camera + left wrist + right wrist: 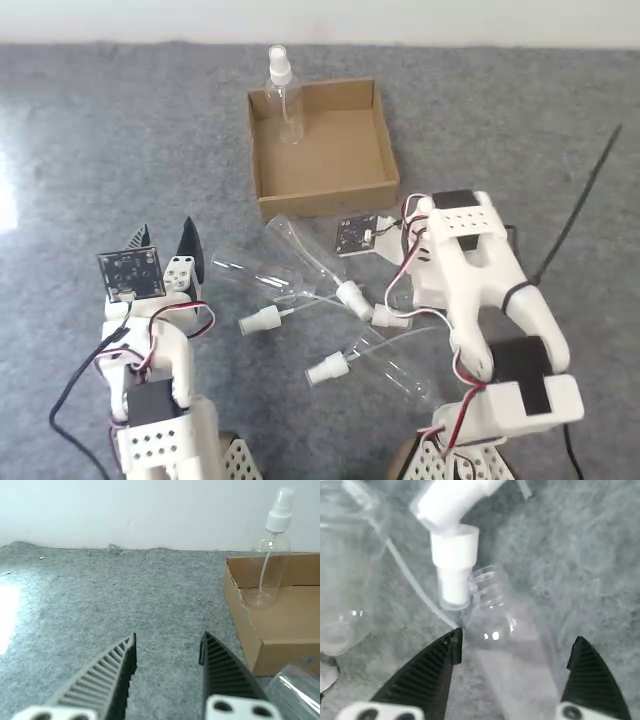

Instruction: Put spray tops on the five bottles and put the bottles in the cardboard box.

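Right gripper (517, 640): jaws spread wide, nothing clamped. A clear plastic bottle with a bare threaded neck (512, 647) is seen lying on its side between them. Contact with either jaw cannot be told. A loose white spray top with a thin dip tube (452, 565) is laid just beside that neck, collar next to the thread, not screwed on. A second clear bottle (342, 580) is seen just past the dip tube.

Left gripper (169, 639): jaws apart, empty, held over the bare grey felt table cover (100, 590). In the high view it is placed at 9 o'clock on the table, pointed towards 12 o'clock. The end of a clear lying bottle (295, 685) is seen close beside one jaw, not between them.

An open brown cardboard box (325, 197) is sited at 12 o'clock. One upright clear bottle with a white spray top fitted (284, 95) is stood in the box's 11 o'clock corner.

The other bottles are left outside the box, lying at table centre between the two arms, at the box's 6 o'clock. A long clear bottle with a white top on its end (305, 258) is laid pointing to 5 o'clock. A lone white spray top (262, 320) is laid at its 7 o'clock, tube trailing towards 3 o'clock. Another white top (328, 368) is seen at the end of a lying bottle further towards 6 o'clock. Whether it is screwed on cannot be told.
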You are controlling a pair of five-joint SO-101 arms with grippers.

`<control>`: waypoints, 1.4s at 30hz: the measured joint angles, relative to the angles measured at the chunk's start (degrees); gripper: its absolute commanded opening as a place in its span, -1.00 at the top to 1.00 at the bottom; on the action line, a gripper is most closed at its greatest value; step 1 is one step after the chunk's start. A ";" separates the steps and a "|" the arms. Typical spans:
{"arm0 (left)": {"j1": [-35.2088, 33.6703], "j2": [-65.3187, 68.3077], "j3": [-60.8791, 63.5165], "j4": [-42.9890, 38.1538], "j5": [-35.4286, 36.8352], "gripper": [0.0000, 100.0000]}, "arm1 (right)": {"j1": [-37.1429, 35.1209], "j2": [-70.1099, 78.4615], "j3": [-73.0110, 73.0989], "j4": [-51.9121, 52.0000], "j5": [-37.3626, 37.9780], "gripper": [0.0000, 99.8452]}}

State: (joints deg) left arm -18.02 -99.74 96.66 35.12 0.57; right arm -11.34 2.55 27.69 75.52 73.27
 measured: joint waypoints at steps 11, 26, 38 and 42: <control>0.00 0.00 0.00 0.00 0.00 0.62 | 0.00 2.29 0.00 -2.55 0.00 0.47; 0.00 0.00 0.00 0.00 0.00 0.62 | 0.00 2.20 0.00 -2.55 0.00 0.86; 0.00 0.00 0.00 0.00 0.00 0.62 | 0.00 -7.91 0.00 -2.46 -15.82 0.86; 0.00 0.00 0.00 0.00 0.00 0.62 | -0.53 -10.64 0.00 -0.44 -21.71 0.86</control>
State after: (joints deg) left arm -18.02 -99.74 96.66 35.12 0.57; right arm -11.87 -8.09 27.69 75.08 51.56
